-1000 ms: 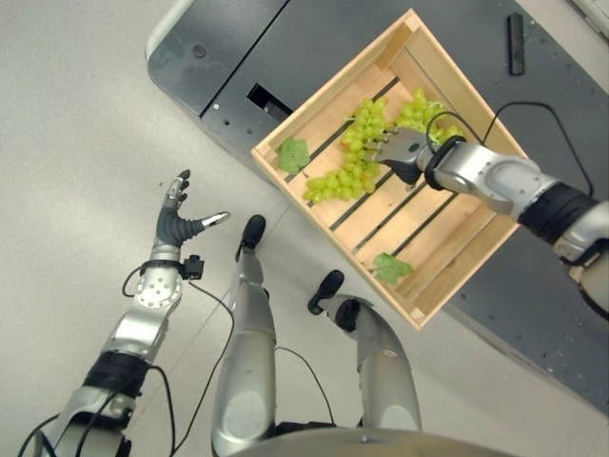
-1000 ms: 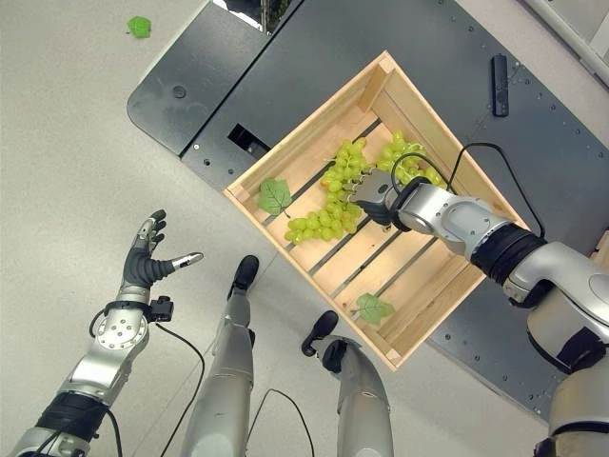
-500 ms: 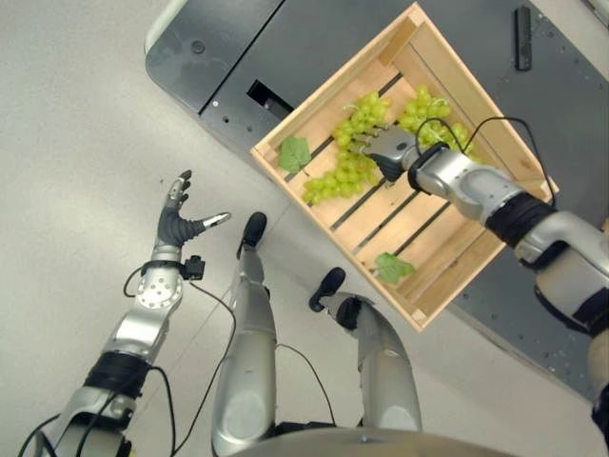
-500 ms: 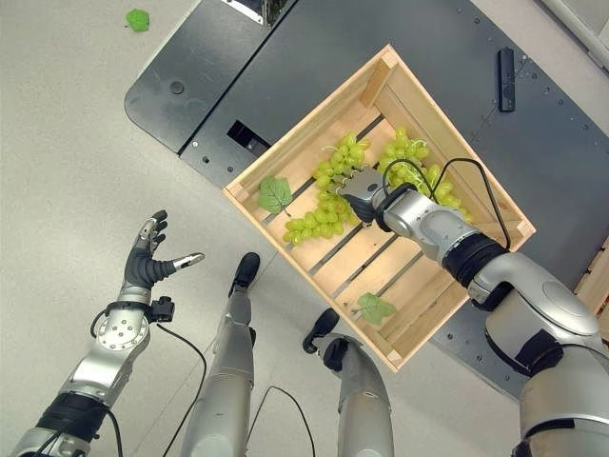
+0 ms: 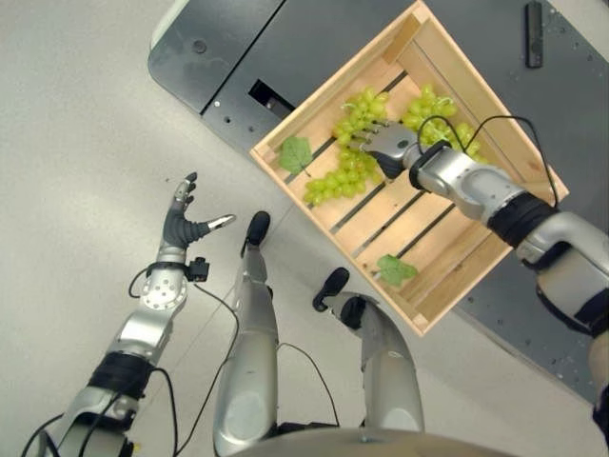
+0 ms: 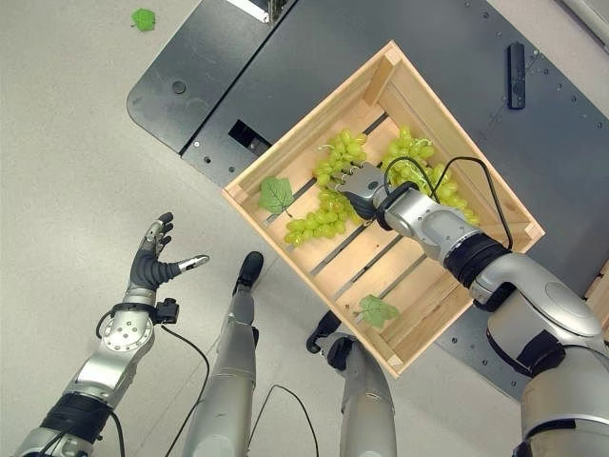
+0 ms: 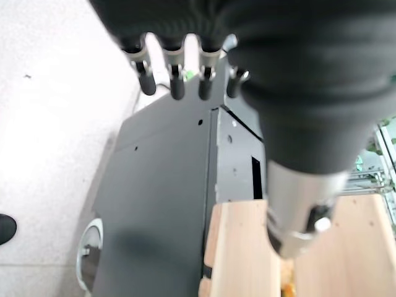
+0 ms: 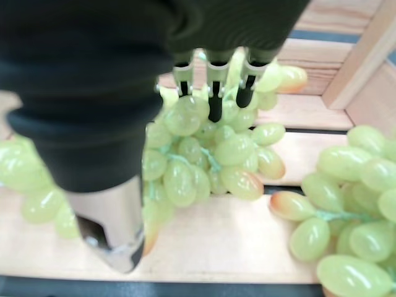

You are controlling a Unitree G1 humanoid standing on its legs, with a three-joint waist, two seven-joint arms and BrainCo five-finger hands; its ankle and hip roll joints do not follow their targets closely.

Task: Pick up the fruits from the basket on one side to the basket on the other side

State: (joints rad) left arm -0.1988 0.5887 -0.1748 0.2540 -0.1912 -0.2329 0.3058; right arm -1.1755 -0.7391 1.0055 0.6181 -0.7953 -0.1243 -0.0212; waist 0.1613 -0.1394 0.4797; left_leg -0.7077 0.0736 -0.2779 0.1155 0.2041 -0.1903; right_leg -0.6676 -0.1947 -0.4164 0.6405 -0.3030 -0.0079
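- A slatted wooden crate [image 6: 495,249] sits on a dark grey metal platform [image 6: 285,67] that rests on the pale floor [image 6: 67,143].
- Inside the crate lie green grapes: a long bunch of green grapes [image 6: 328,195] runs across the slats near the crate's left side, and a second bunch of green grapes [image 6: 419,169] lies toward the far right corner.
- The right hand [image 6: 363,184] is down inside the crate, on top of the long bunch. In the right wrist view its fingers [image 8: 215,93] reach straight out with their dark tips touching the grapes [image 8: 204,154], and the thumb [image 8: 114,223] stands beside the bunch; nothing is clasped yet.
- Two green leaves lie in the crate: one leaf [image 6: 276,195] by the left corner, just beside the long bunch, and another leaf [image 6: 378,310] on the near slats, well apart from the grapes.
- A third leaf [image 6: 145,18] lies on the floor beyond the platform.
- A small black bar-shaped object [image 6: 517,74] lies on the platform past the crate.
- The left hand [image 6: 152,265] hangs over the floor, well apart from the crate, fingers spread and empty.
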